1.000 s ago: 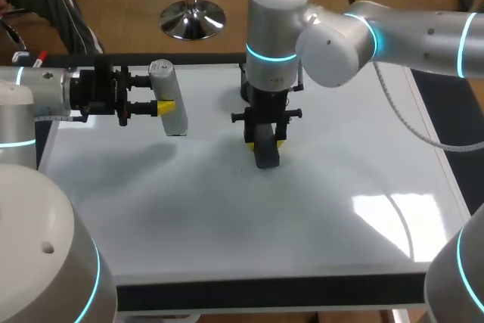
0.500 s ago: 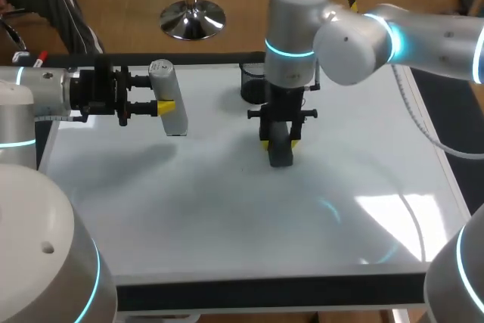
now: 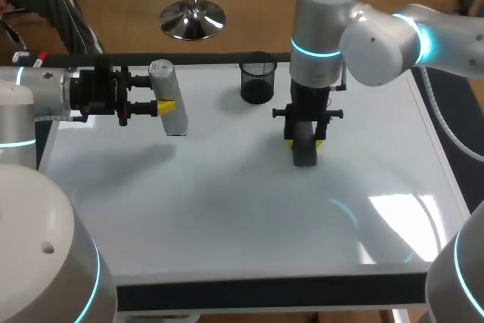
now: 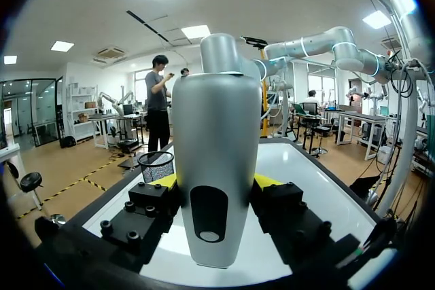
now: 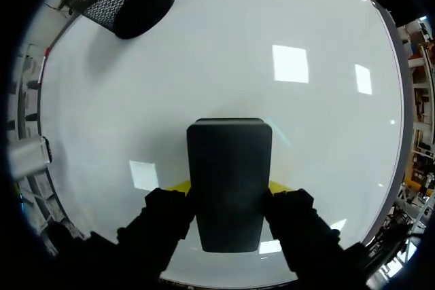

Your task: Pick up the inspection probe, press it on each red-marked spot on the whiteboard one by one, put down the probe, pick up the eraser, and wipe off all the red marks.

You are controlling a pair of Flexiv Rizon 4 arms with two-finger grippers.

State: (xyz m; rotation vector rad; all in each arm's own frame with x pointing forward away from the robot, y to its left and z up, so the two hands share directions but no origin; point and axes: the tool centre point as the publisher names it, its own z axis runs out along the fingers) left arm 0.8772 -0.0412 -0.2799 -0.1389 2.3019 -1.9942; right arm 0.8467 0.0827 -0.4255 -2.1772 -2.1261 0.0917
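My right gripper (image 3: 305,140), clamped on the eraser (image 3: 305,156), sweeps rightward over the whiteboard (image 3: 227,217), no red remaining; left gripper (image 3: 167,105) clamps the probe (image 3: 174,122).

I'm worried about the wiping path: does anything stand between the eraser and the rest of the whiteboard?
Nothing visible does. The eraser in the right tool has bare whiteboard all around; the mesh cup stands apart near the far edge.
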